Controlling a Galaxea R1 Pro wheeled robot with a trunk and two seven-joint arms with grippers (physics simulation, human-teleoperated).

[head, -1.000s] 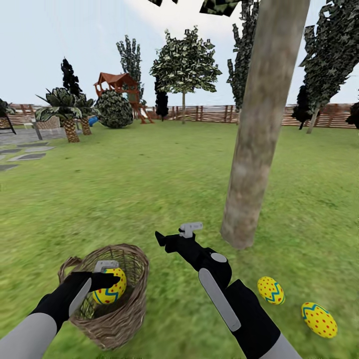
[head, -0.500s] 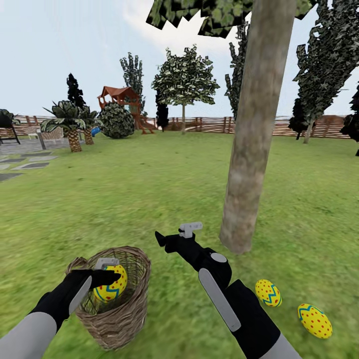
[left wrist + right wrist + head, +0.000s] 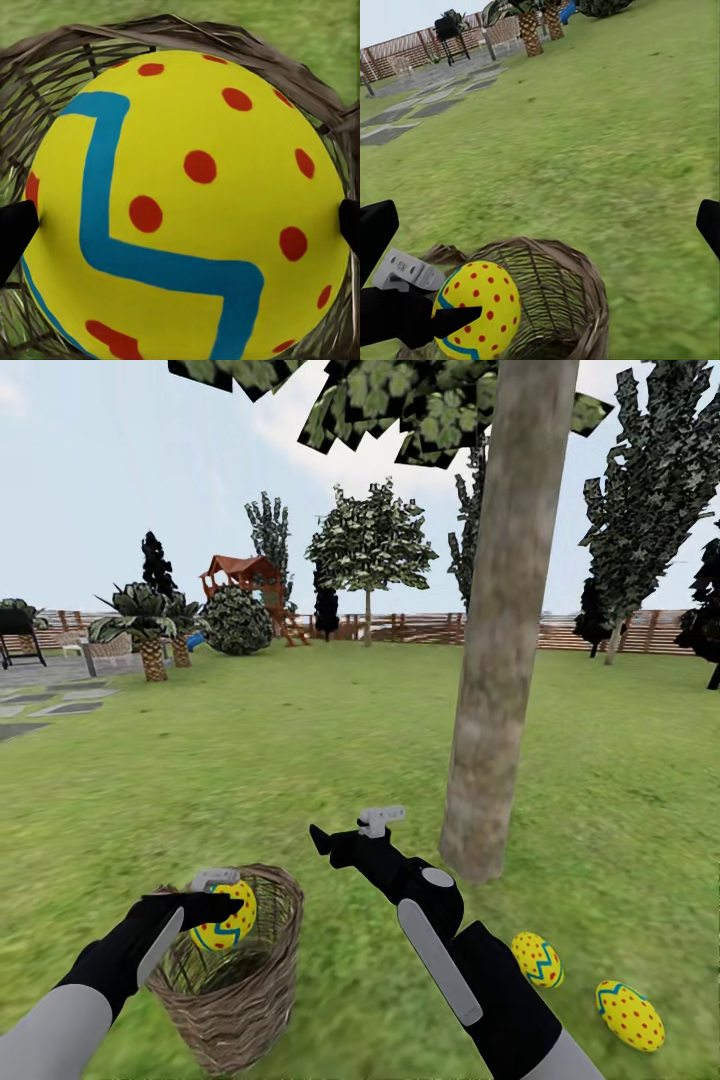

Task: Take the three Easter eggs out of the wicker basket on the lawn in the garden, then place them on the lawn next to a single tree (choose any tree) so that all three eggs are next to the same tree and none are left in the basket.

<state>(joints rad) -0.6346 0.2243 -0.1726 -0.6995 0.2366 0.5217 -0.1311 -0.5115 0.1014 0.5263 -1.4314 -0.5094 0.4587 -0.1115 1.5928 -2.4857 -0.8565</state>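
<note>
My left end effector (image 3: 212,897) is clamped on a glossy yellow egg (image 3: 226,915) (red dots, blue zigzag), holding it at the braided rim of the wicker basket (image 3: 235,1000); in the left wrist view the egg (image 3: 187,210) bulges between two black fingertips (image 3: 15,229), hiding most of the open weave behind. Two matching eggs (image 3: 537,958) (image 3: 629,1015) lie on the patchy lawn (image 3: 300,760) near the tree (image 3: 500,640), whose mottled grey-tan trunk runs past the frame's top. My right end effector (image 3: 345,832) hangs spread wide over grass, gripping nothing. Since a second ago the egg sits slightly higher in the basket's mouth, and my head camera has tipped upward.
</note>
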